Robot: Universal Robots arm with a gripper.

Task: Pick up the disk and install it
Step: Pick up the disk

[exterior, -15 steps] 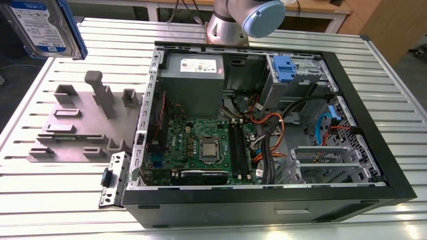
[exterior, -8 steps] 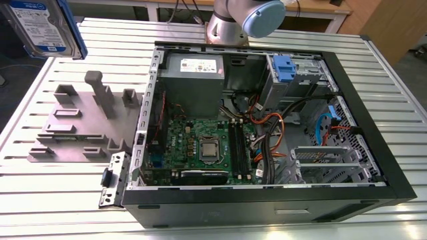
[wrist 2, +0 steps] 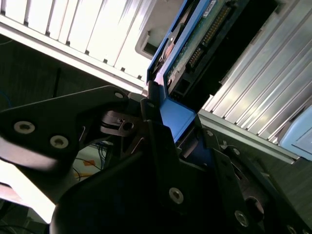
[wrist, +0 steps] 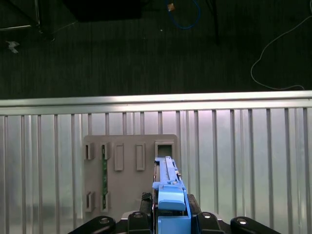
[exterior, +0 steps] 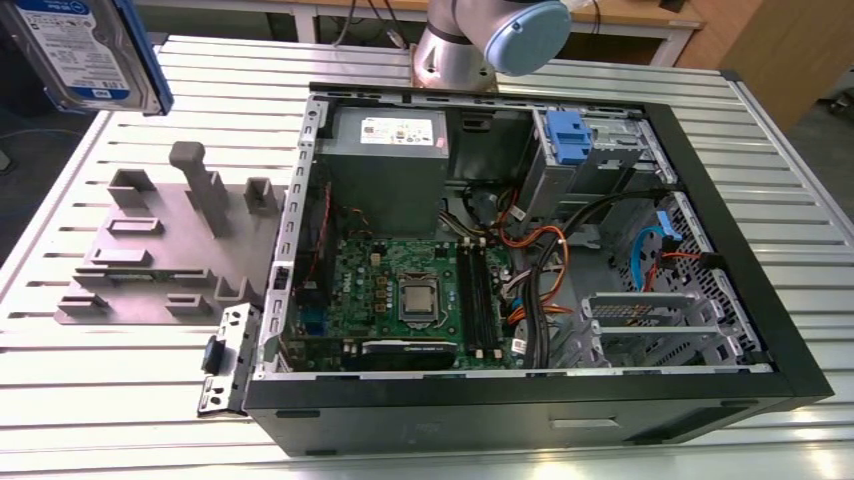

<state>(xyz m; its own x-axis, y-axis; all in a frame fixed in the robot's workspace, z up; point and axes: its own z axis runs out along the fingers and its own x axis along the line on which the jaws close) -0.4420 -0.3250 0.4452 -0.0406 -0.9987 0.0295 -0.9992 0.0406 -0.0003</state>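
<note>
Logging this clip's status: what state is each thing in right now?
disk: held in the air, clamped by its blue frame.
gripper: shut on the disk.
computer case: lying on its side, panel off, insides exposed.
grey holder: lying flat, not holding the disk.
blue bracket: seated in the case.

Disk (exterior: 74, 45): silver, blue-white label, blue carrier. Fixture (exterior: 147, 255) grey. Table (exterior: 120, 400) ribbed silver.

Open computer case (exterior: 534, 408), grey fixture (exterior: 134, 272) on slatted table (exterior: 107, 405).
</note>
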